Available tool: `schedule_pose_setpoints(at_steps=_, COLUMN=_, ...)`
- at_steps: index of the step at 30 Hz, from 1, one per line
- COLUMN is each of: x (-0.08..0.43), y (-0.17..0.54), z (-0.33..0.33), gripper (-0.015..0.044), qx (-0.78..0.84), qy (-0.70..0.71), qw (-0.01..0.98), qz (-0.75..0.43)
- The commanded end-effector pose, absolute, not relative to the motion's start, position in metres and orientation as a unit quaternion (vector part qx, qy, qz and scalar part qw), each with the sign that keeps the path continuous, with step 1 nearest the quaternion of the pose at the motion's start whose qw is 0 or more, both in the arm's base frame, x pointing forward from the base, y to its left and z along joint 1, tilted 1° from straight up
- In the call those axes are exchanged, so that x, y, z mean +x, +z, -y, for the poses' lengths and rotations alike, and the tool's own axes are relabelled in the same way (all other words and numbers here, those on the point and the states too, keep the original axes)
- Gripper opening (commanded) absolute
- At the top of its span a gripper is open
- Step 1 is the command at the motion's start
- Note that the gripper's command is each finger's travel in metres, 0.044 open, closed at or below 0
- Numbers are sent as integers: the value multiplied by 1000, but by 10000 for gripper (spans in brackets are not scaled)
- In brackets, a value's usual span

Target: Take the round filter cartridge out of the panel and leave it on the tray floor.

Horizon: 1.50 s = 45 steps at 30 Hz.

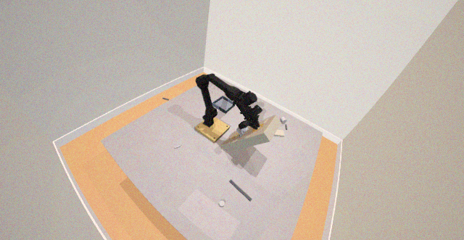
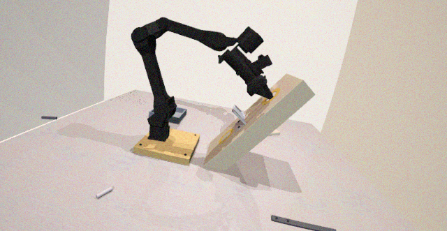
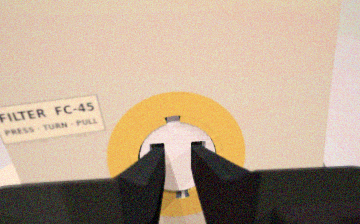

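The white round filter cartridge (image 3: pixel 178 132) sits in the yellow ring (image 3: pixel 124 145) on the tilted service panel (image 1: pixel 250 141) (image 2: pixel 258 126) (image 3: pixel 221 50). Small notches show at the ring's top and bottom in the wrist view. My gripper (image 1: pixel 257 127) (image 2: pixel 271 98) (image 3: pixel 177 149) has its two fingertips in the cartridge's two slots, shut on the strip of face between them. I cannot tell whether the cartridge stands out of the panel at all. The dark-rimmed tray (image 1: pixel 219 109) (image 2: pixel 176 119) lies behind the arm's base, away from the gripper.
A grey-white handle-like piece (image 2: pixel 239 114) juts from the panel below the gripper. A label (image 3: pixel 48 119) is on the panel's face. The wooden base plate (image 1: pixel 221 129) (image 2: pixel 167 151) stands near the panel's low edge. A dark bar (image 1: pixel 240 190) (image 2: pixel 304 222) and white stick (image 1: pixel 177 146) (image 2: pixel 104 192) lie farther off.
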State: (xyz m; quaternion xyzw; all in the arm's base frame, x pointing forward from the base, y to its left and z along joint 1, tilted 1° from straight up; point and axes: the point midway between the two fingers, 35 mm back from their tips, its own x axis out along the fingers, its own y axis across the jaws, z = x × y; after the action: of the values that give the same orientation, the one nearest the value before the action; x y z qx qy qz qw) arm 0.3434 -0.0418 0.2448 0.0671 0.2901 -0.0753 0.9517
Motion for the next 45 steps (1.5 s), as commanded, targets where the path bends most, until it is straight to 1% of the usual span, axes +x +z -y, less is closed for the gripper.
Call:
schedule_pose_setpoints(at_steps=1, x=346, y=243, z=42, gripper=0, qx=19, qy=-60, qw=954, qz=-293)
schedule_pose_setpoints(at_steps=11, x=347, y=243, z=42, gripper=0, qx=-144, qy=-9, qw=943, qz=-299)
schedule_pose_setpoints(at_steps=22, x=347, y=242, z=42, gripper=0, qx=-321, qy=48, qw=899, qz=-296)
schedule_pose_setpoints(at_steps=33, x=347, y=242, z=42, gripper=0, qx=-486, qy=103, qw=821, qz=-281)
schedule_pose_setpoints(at_steps=45, x=347, y=242, z=42, gripper=0, qx=-646, qy=159, qw=702, qz=-253)
